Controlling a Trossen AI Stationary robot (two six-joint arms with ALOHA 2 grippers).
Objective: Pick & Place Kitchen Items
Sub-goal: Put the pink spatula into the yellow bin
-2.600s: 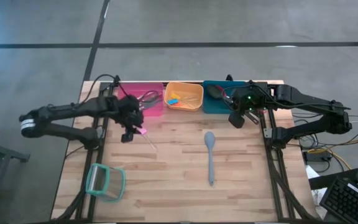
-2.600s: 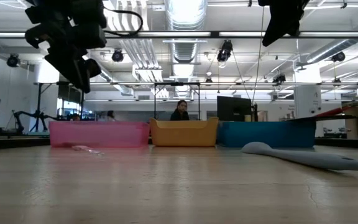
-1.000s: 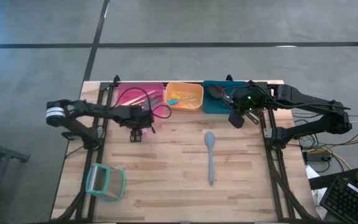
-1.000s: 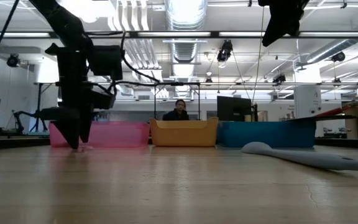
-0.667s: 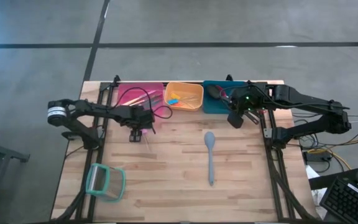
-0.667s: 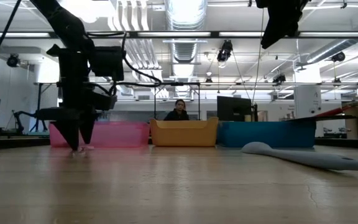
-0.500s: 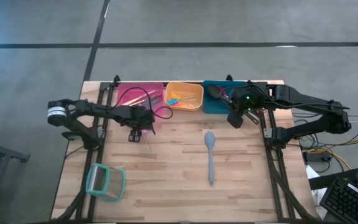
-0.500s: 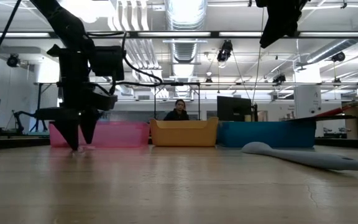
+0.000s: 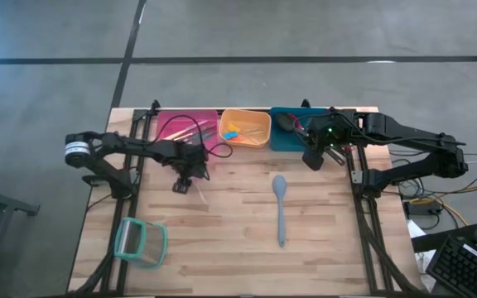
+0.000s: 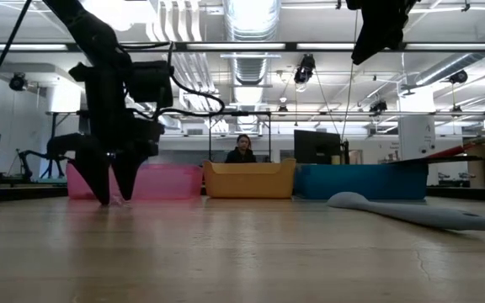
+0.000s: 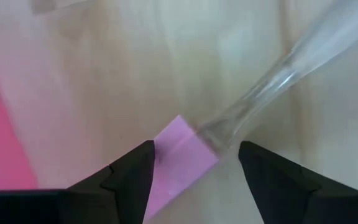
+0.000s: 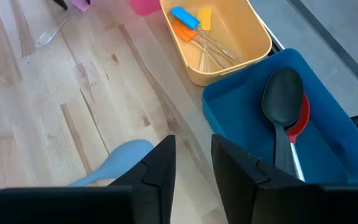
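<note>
The pink-handled clear utensil [image 11: 229, 118] lies on the table near its far-left part, just before the pink bin [image 9: 172, 131]. The left gripper [image 11: 194, 168] has been lowered around its pink end, fingers now spread wider, so a grasp seems imminent. The right gripper [image 9: 313, 159] waits by the far-right blue bin [image 9: 292, 142], fingers slightly apart.

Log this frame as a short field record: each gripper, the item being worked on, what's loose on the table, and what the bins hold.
left gripper: open, down at the table in front of the pink bin, fingers straddling the pink-handled clear utensil
right gripper: open, raised near the blue bin
loose on table: grey spoon; teal-rimmed clear container
orange bin: blue, orange and yellow-handled tools
blue bin: black spoon, red utensil beneath
</note>
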